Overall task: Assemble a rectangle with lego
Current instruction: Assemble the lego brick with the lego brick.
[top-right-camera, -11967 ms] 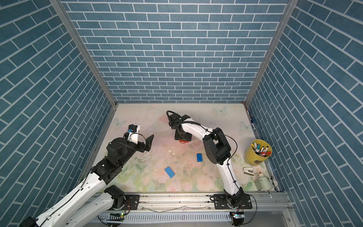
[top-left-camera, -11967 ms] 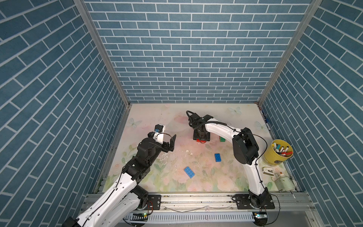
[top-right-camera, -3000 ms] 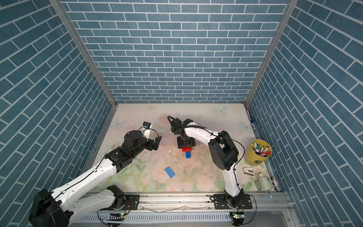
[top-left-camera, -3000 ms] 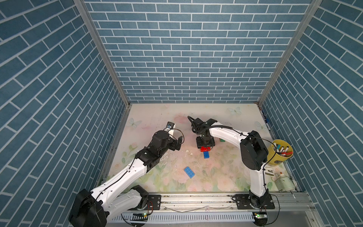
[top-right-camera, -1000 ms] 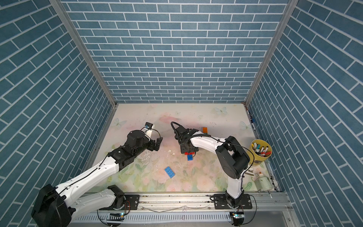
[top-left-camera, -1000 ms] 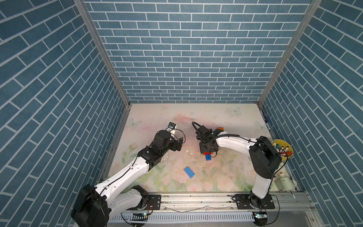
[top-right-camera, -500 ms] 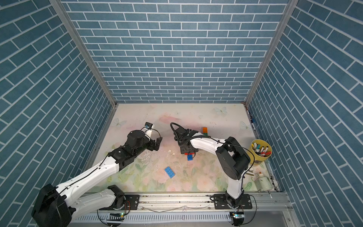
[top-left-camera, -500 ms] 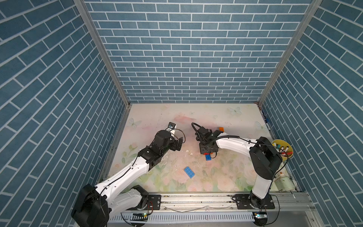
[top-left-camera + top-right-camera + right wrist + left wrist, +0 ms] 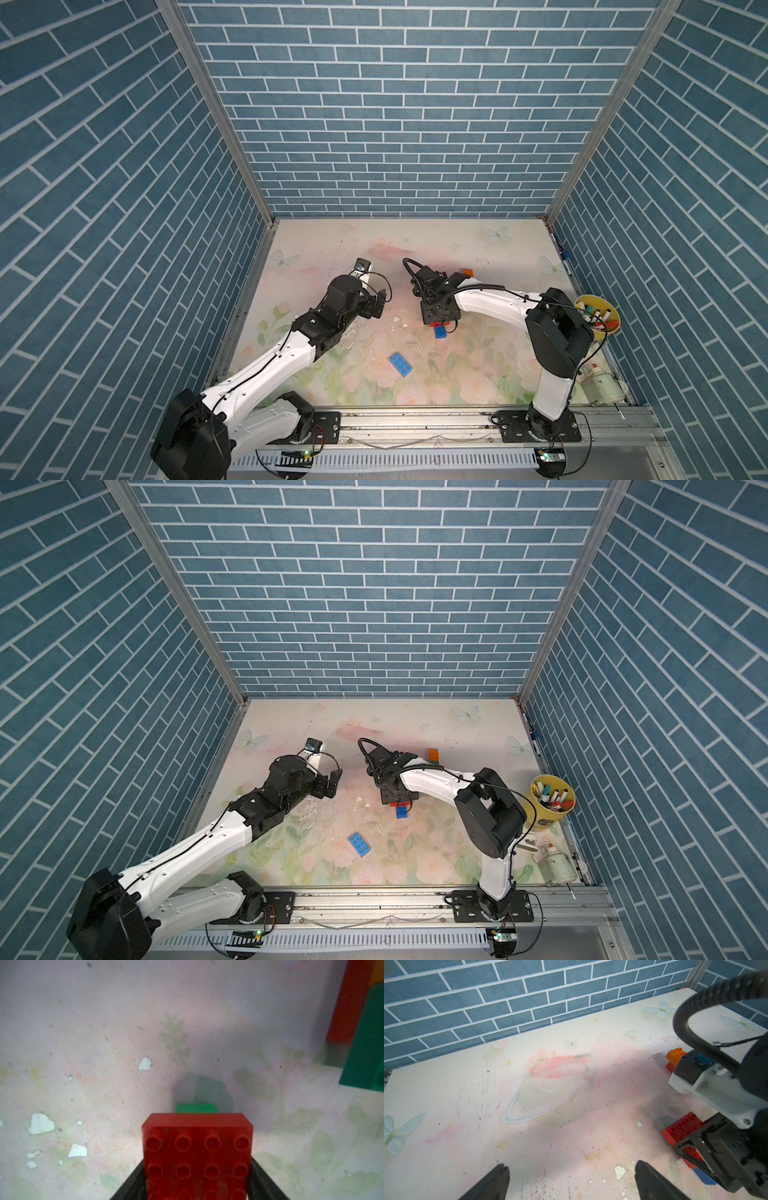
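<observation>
Near surface (image 9: 332, 253) centre, right end effector (image 9: 437, 319) is clamped on a red brick (image 9: 197, 1147), with a blue brick (image 9: 439, 331) just beside it at 6 o'clock, probably to seat them together. Left end effector (image 9: 571, 1164), fingers apart and empty, hovers at 9 o'clock. Count: two red, two green (image 9: 196, 1108), one blue, one light-blue (image 9: 401, 365) at 7 o'clock, one orange (image 9: 468, 273) at 1 o'clock.

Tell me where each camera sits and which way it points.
Top views: high above the front rail, looking down at the table; left arm, right arm, left gripper, right gripper show.
Left wrist: on the left arm, looking across the table toward the back wall; its open fingertips and the right arm show.
Right wrist: on the right arm, close above the table; black fingers flank the red brick.
Shared: the red brick shows in every view.
</observation>
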Controlling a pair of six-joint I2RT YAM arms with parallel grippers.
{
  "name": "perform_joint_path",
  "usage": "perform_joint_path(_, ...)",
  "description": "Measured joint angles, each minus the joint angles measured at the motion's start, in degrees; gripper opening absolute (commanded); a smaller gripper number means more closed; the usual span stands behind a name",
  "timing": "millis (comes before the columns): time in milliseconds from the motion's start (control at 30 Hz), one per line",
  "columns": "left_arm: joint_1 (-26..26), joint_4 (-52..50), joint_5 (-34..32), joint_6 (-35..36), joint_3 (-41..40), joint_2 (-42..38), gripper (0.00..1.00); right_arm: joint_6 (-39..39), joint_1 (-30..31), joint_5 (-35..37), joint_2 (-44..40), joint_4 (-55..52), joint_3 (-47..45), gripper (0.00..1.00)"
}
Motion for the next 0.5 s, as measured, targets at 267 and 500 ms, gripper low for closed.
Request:
perform_joint_path(267, 0.02, -0.35, -1.18, -0.04, 0.00, 0.00, 1.00, -0.07, -1.62, -0.26, 3.96, -1.20, 11.80, 0.54)
perform_joint_path(500, 0.02, -0.59, -2.64, -0.28, 0.02, -0.02, 1.00, -0.20, -3.23, -2.58, 10.86, -1.20, 17.03, 0.54)
